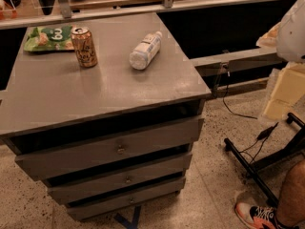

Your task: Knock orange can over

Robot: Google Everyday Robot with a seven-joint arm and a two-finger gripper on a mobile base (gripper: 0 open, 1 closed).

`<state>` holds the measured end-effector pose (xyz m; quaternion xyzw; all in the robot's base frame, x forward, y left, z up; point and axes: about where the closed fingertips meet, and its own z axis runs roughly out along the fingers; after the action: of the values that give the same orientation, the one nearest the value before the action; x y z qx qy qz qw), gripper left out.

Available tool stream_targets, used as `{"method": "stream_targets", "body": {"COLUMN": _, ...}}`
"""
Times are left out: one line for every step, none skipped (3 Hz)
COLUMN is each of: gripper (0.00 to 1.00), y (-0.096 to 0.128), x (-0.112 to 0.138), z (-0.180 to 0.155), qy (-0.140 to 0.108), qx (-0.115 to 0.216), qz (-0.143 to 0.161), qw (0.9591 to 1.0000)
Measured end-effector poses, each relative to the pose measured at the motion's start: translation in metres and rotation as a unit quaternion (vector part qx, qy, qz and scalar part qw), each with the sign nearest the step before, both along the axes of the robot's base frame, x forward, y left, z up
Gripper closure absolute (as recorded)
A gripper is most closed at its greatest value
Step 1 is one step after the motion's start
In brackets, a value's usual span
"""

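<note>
The orange can point(85, 46) stands upright on the grey drawer cabinet top point(95, 89), near its back left. It is copper-orange with dark cursive lettering and a silver top rim. A green snack bag point(47, 37) lies just behind and left of it, touching or nearly touching. A clear plastic bottle with a white label point(145, 50) lies on its side to the right of the can, apart from it. My gripper is in view at the right. A white rounded shape point(291, 27) at the right edge may be part of my arm.
The cabinet has three drawers point(119, 149) facing me. A rail and dark gap run behind it. On the floor at right are a black stand with cables point(257, 166) and a person's leg and shoe point(267, 216).
</note>
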<state>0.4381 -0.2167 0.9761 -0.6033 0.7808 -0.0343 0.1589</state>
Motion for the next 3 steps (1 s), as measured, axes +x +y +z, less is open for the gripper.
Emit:
{"method": "stream_targets", "body": {"gripper": 0.00, "y": 0.000, "x": 0.000, "z": 0.000, "qy": 0.000, "qx": 0.000, "qz": 0.000, "qw": 1.0000}}
{"method": "stream_targets", "body": {"gripper": 0.00, "y": 0.007, "x": 0.003, "z": -0.003, "qy": -0.006, "qx": 0.050, "qz": 0.002, "qw": 0.9987}}
{"method": "stream_targets", "body": {"gripper": 0.00, "y": 0.015, "x": 0.016, "z": -0.008, "qy": -0.044, "qx": 0.148, "qz": 0.010, "qw": 0.9880}}
